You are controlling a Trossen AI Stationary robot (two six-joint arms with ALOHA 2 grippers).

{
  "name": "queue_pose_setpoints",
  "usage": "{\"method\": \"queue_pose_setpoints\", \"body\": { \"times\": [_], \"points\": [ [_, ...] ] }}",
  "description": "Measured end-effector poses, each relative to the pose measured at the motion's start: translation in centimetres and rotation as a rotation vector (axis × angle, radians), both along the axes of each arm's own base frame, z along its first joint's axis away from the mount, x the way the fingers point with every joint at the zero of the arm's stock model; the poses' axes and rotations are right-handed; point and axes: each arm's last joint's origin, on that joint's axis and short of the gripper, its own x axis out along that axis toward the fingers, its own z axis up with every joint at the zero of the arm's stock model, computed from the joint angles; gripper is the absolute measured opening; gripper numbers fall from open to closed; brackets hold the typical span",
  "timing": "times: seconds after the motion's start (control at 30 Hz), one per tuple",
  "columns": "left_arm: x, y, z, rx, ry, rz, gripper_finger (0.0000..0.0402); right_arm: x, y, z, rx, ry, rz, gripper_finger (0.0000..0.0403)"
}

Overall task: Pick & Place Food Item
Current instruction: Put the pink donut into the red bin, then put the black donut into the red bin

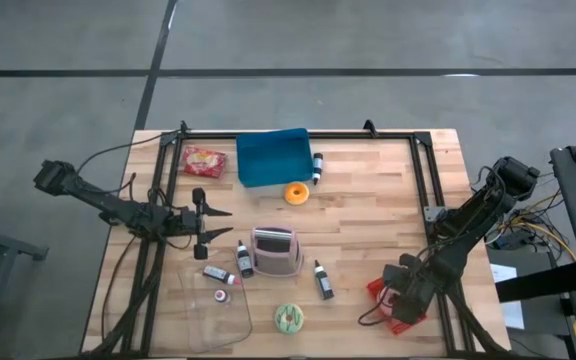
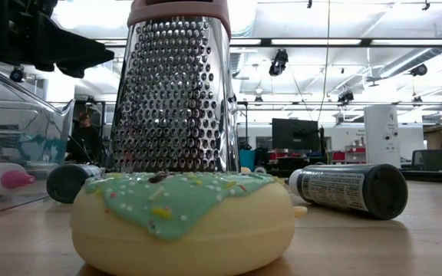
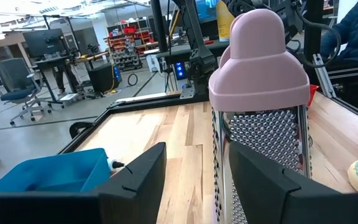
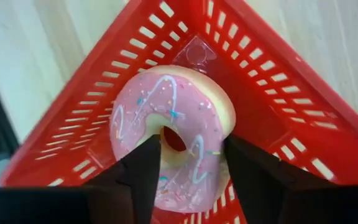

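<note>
A pink-iced donut lies in the red basket at the table's near right corner, tilted against the basket's inner walls. My right gripper hangs over it pointing steeply down, open, one finger before each side of the donut's hole. In the high view the arm hides most of the donut, and only a pink edge shows over the basket. My left gripper waits at the left, level and open, aimed at the grater. A green-iced donut and an orange donut lie flat on the table. My right gripper stands open above the pink donut's iced face, coming from above. Its fingers overlap the donut in the wrist view. Whether they touch it I cannot tell. The donut rests on the basket.
A blue bin and a snack bag sit at the far edge. The pink-topped grater stands mid-table, with small bottles around it. A clear container is at the near left. A black rail frame borders the table.
</note>
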Motion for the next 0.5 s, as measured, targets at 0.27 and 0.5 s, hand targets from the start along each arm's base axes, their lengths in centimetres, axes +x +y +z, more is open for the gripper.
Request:
{"method": "queue_pose_setpoints", "body": {
  "times": [0.27,0.5],
  "points": [
    [0.0,0.0,0.0,0.000,0.000,0.000,0.0177,0.3,0.2,1.4,-0.037,-0.009,-0.017,0.0198],
    [0.0,0.0,0.0,0.000,0.000,0.000,0.0177,-0.1,-0.6,2.1,-0.180,0.040,-0.037,0.0199]
  ]
}}
